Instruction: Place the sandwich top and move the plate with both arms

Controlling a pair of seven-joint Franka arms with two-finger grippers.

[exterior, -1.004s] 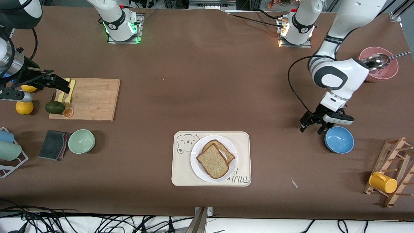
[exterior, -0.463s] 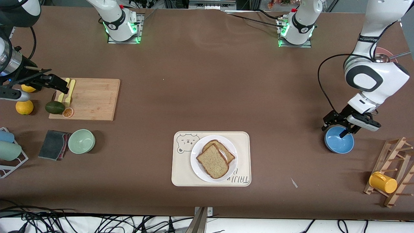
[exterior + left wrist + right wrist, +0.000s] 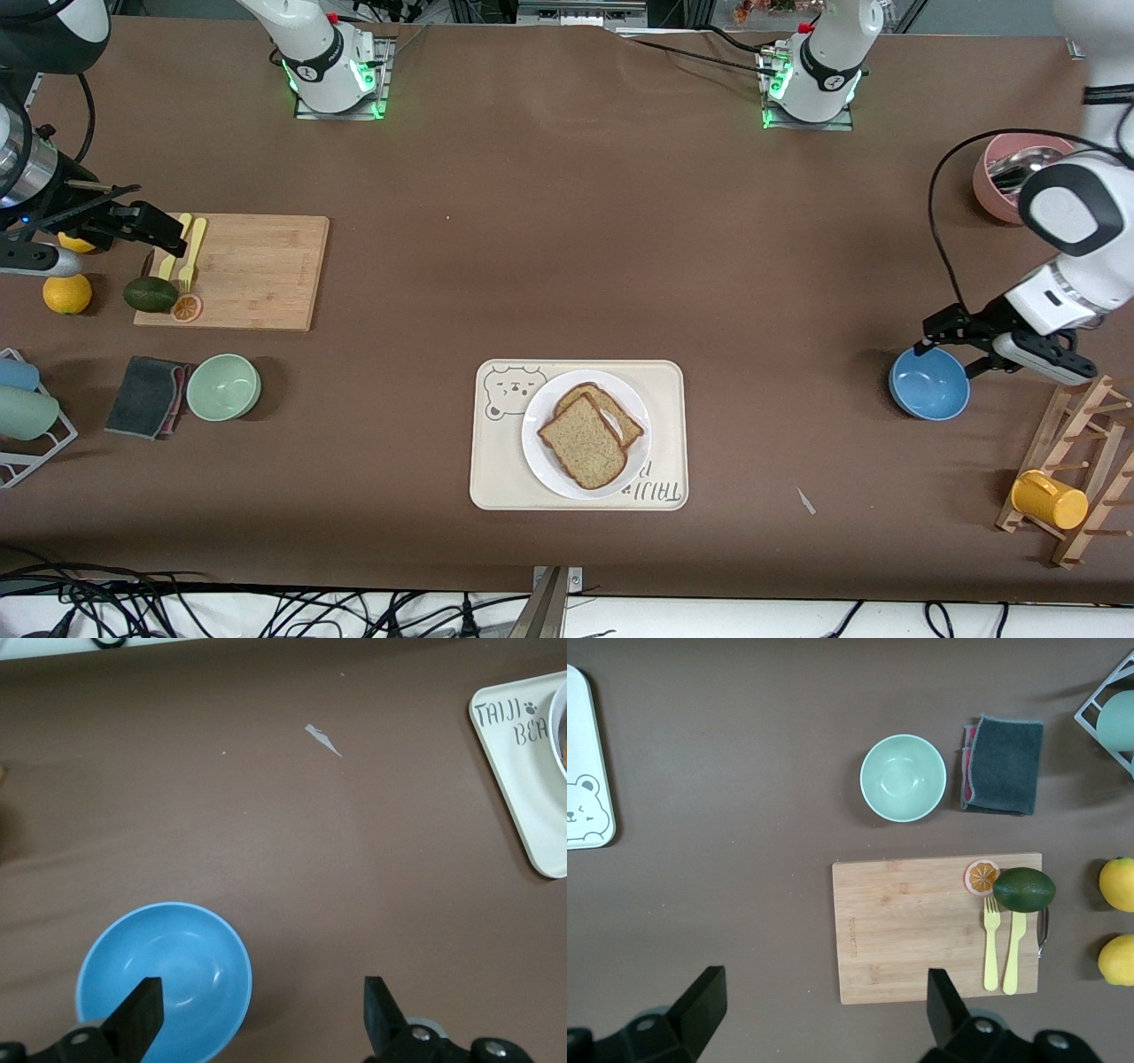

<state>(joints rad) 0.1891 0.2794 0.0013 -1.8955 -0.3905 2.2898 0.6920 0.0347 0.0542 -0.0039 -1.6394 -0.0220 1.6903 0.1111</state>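
Left gripper (image 3: 950,344) farther toward table's end

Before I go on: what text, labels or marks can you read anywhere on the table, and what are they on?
"TAIJI" over "BEA", cut off at the picture's edge: printed on the cream tray, left wrist view.
Bear face drawing, no words: the tray's corner.
Small engraved mark on the wooden cutting board: too small to read.
Marks on the arm bases: unreadable.
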